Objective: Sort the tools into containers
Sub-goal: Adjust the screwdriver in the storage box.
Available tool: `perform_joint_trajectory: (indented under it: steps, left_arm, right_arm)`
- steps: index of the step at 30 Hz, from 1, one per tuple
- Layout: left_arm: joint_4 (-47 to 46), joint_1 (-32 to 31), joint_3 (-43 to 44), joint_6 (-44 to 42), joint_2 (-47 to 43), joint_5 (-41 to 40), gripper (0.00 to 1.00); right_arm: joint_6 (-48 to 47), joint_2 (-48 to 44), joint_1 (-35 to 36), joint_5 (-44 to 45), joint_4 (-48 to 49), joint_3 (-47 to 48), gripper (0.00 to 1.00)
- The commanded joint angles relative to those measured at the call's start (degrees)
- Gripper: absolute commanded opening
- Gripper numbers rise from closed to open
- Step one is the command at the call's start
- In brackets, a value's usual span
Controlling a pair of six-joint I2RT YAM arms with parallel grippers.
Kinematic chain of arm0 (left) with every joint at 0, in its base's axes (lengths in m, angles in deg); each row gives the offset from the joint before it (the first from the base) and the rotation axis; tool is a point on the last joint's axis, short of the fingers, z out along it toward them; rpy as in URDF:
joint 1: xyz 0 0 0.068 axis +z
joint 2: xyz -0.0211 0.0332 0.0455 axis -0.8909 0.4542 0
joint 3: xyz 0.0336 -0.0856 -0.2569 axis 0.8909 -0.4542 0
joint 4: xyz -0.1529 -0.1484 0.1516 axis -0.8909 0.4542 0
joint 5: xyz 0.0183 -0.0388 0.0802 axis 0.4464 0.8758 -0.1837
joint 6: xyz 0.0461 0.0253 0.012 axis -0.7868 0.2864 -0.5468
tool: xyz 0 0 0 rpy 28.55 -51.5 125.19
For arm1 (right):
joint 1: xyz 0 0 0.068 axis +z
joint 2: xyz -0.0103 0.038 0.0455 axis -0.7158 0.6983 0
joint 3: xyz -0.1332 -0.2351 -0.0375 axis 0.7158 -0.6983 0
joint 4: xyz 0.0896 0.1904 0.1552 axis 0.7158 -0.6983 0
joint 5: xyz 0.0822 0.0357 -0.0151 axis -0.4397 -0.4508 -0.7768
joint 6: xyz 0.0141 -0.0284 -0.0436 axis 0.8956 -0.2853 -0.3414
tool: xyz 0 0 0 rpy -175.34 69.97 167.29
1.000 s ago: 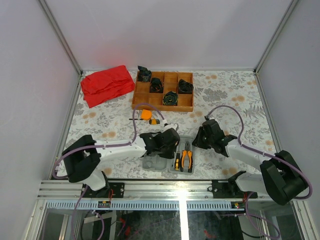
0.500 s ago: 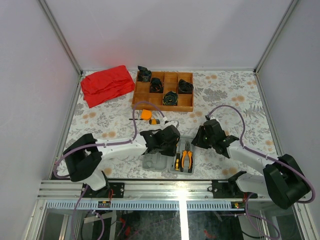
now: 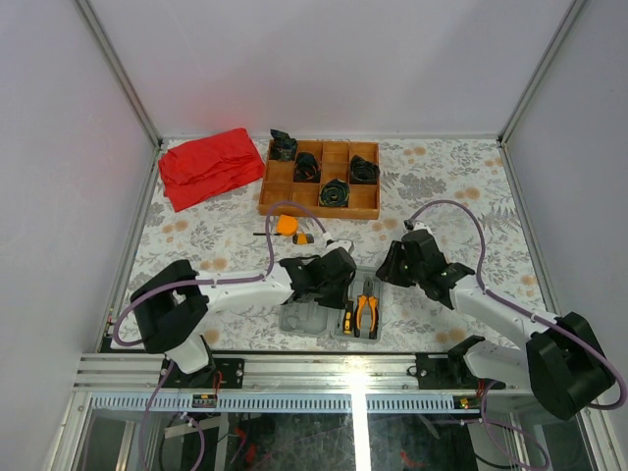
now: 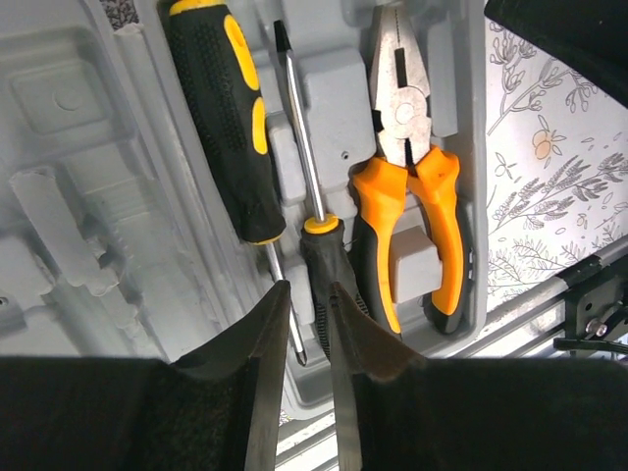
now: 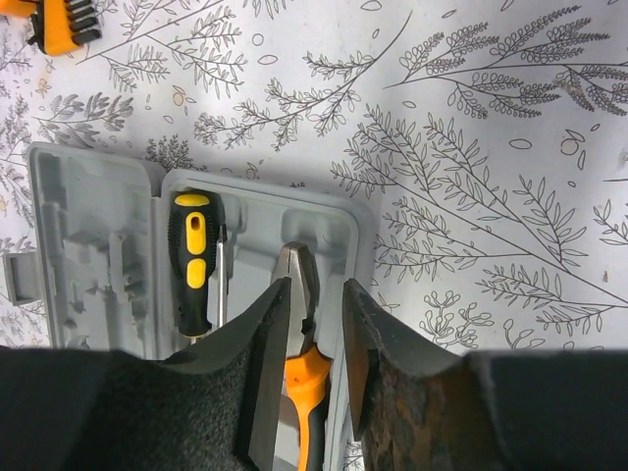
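Observation:
The grey case [image 3: 306, 319] lies open at the table's near edge. Its right half holds orange-handled pliers [image 4: 407, 186] and two black-and-yellow screwdrivers [image 4: 235, 128], side by side in the recesses. My left gripper [image 4: 306, 294] hovers over the second screwdriver's black handle [image 4: 329, 270], open by a narrow gap and gripping nothing. My right gripper [image 5: 314, 287] is open just above the pliers' head [image 5: 296, 265] and does not touch it. An orange tape measure [image 3: 287, 225] and a small yellow-grey piece [image 3: 305, 238] lie on the cloth behind the case.
A wooden compartment tray [image 3: 321, 204] with black coiled bundles stands at the back centre, a red cloth [image 3: 208, 165] to its left. An orange bit holder [image 5: 59, 25] lies beyond the case. Both arms crowd over the case [image 5: 98, 265] near the front rail.
My left gripper's fingers have parted a little over the screwdriver now lying in the case. The right gripper has spread wider and edged slightly away from the front.

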Motion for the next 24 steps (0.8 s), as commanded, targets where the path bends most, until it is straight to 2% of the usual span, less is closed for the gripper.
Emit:
perform_joint_trajectory:
  steps: [1, 9, 17, 24]
  left_arm:
    - [-3.75, -0.91, 1.21, 0.53, 0.45, 1.28, 0.22]
    - [-4.01, -2.84, -1.05, 2.2, 0.27, 0.7, 0.29]
    - [-4.39, -3.87, -2.96, 3.53, 0.03, -0.27, 0.3]
    - [-4.8, -4.05, -3.62, 3.69, 0.73, -0.73, 0.29]
  right_arm:
    - [-1.1, -2.09, -0.14, 1.71, -1.2, 2.99, 0.35]
    - [-1.86, -3.54, -0.14, 1.9, -3.19, 4.84, 0.38]
    - [-0.8, -3.51, 0.87, 0.38, -4.97, 8.64, 0.38]
    - [1.89, 1.13, 5.88, 0.17, -1.49, 9.79, 0.38]
